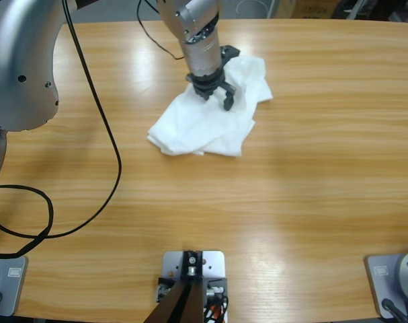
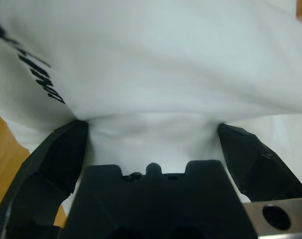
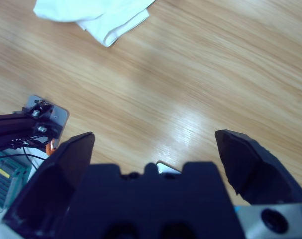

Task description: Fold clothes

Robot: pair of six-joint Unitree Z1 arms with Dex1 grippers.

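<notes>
Left gripper [image 1: 218,96] is down on the crumpled white T-shirt [image 1: 204,124], coming in from the top of the table near the middle. Its jaws are spread wide, and from the left wrist camera the fabric [image 2: 155,64] fills almost everything between and ahead of them, with a bit of dark printed lettering [image 2: 39,74] running along the left side. So it's open and pressed into the cloth, not pinching anything that I can see.

Going left to right across the wooden table [image 1: 311,202]: a big silver arm section [image 1: 19,60] sits at the upper left corner with a black cable [image 1: 89,121] looping down from it across the left part of the tabletop. Then comes the shirt, bunched in a rough heap at the far middle of the table, a little left of center, one lobe sticking out toward the right behind the gripper. Right half of the table is just wood.

Right gripper [image 3: 153,149] hangs above bare tabletop, jaws wide apart with nothing in them; its wrist camera catches a corner of the T-shirt [image 3: 98,15] well away at the top left
</notes>
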